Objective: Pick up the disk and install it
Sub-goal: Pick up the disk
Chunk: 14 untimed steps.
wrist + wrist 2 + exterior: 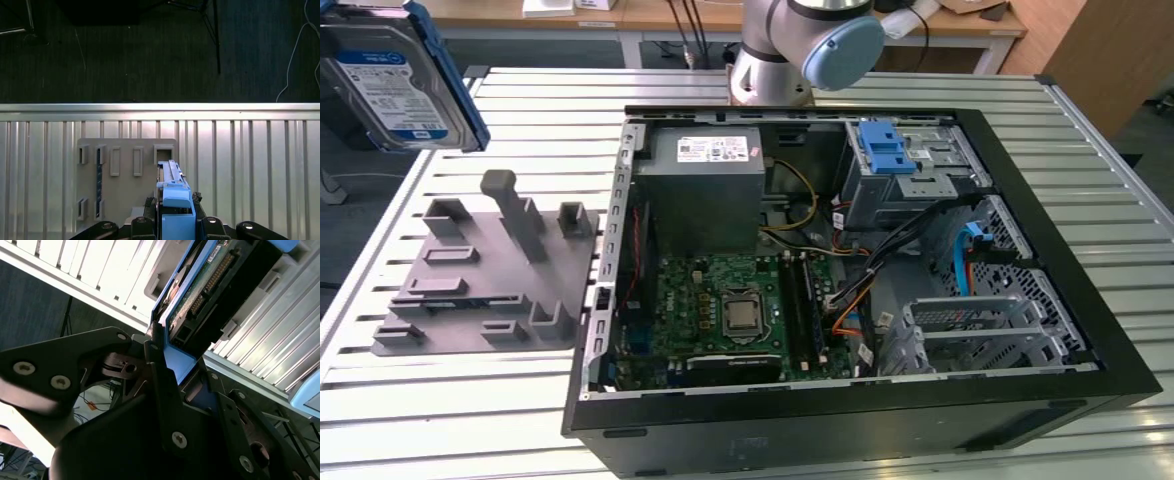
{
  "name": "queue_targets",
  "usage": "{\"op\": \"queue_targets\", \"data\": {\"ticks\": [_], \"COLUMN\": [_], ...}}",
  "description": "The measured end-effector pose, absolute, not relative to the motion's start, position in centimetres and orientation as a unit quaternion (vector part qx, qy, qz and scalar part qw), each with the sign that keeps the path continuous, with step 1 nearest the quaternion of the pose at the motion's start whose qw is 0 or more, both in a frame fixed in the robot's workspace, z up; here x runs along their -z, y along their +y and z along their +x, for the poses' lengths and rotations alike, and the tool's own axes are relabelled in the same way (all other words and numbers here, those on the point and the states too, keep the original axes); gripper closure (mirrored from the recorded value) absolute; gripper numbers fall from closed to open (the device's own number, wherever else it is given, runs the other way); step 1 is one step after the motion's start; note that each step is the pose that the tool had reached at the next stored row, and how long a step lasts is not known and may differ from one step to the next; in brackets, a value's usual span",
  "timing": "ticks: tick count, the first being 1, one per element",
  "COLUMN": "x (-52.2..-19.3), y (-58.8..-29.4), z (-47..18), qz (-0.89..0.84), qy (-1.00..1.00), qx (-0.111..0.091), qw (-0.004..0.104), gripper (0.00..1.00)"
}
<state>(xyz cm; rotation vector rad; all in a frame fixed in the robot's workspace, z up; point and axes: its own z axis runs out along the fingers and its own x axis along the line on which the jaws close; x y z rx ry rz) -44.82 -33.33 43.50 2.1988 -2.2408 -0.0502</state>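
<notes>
The disk (390,80), silver-grey with a blue-and-white label in a blue bracket, hangs in the air at the exterior view's upper left, above and beyond the grey holder plate (487,270). In the second wrist view my gripper (181,362) is shut on the blue bracket, and the disk (212,287) shows its connector edge and circuit board. The first wrist view shows the disk (172,185) edge-on between my gripper's (175,206) black fingers (149,205), over the holder plate (125,175).
An open computer case (1067,290) lies on the slatted metal table (440,420), with a motherboard (727,310), grey power-supply box (707,190) and blue-latched drive cage (901,160) inside. The arm's base (787,50) stands behind the case. Beyond the table edge (160,107) is dark floor.
</notes>
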Motion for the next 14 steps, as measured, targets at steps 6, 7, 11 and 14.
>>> {"op": "queue_targets", "data": {"ticks": [6,7,11,14], "x": [-43.86,-43.94,-44.24,-44.47], "y": [-33.33,-33.34,-33.34,-33.33], "z": [-44.82,-44.82,-44.82,-44.82], "qz": [0.700,0.700,0.700,0.700], "qy": [-0.714,-0.714,-0.714,-0.714], "qx": [0.016,0.016,0.016,0.016], "qw": [0.001,0.001,0.001,0.001], "gripper": [0.64,0.64,0.64,0.64]}}
